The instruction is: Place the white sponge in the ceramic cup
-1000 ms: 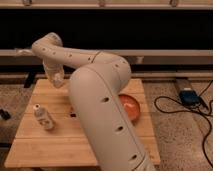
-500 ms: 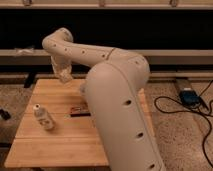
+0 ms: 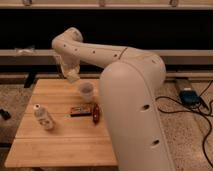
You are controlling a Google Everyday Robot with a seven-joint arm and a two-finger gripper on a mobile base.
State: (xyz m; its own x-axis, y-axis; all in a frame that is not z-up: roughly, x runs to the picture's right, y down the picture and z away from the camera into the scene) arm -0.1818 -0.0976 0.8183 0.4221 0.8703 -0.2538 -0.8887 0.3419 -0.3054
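My gripper (image 3: 70, 73) hangs over the back left part of the wooden table (image 3: 45, 145). It is shut on the white sponge (image 3: 74, 77), a small off-white pad that sticks out below it. The ceramic cup (image 3: 86, 91) is a small plain white cylinder standing upright on the table. It is just right of and below the sponge, a short gap apart from it. The sponge is in the air, above table level.
A white bottle (image 3: 44, 118) with a round cap stands at the left. A dark brown flat bar (image 3: 80, 111) and a small brown object (image 3: 96, 115) lie in front of the cup. My big white arm (image 3: 132, 100) covers the table's right side. Cables (image 3: 192, 100) lie on the floor at right.
The arm has swung right and the gripper has moved right and a little up with the sponge, closer to the cup. The orange bowl is now hidden behind the arm.
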